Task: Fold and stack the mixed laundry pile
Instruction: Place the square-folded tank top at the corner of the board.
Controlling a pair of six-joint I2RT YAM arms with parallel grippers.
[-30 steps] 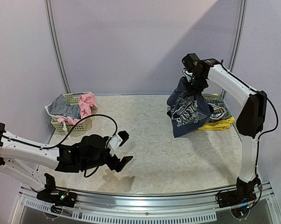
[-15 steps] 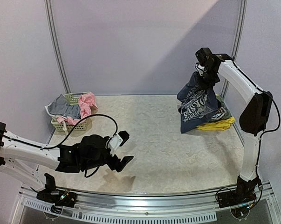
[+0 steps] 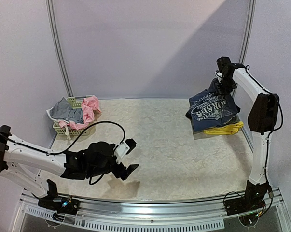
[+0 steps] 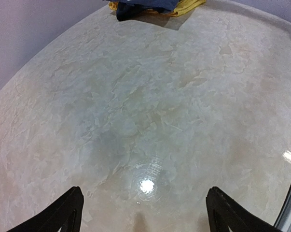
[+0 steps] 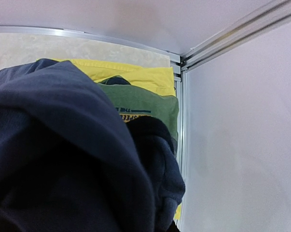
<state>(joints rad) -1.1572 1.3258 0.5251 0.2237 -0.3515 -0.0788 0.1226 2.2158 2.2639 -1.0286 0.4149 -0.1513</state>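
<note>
Right arm swung right and down since the earlier frame: the navy printed cotton tee (image 3: 214,110), then hanging clear of the marbled beige bench (image 3: 159,140), now lies draped on the stack at the bench's far right corner, over a folded yellow garment (image 3: 224,129) and a folded green printed garment (image 5: 145,108), with the right fingers (image 3: 222,83) clenched on its upper edge. Left fingers (image 4: 63,215) spread wide, grasping nothing, low over the near left part of the bench, barely shifted. Pale-green lattice plastic basket (image 3: 76,129) sits at the far left corner, a grey cloth piece (image 3: 65,110) and a pink cloth piece (image 3: 90,108) heaped in it and spilling over the rim.
</note>
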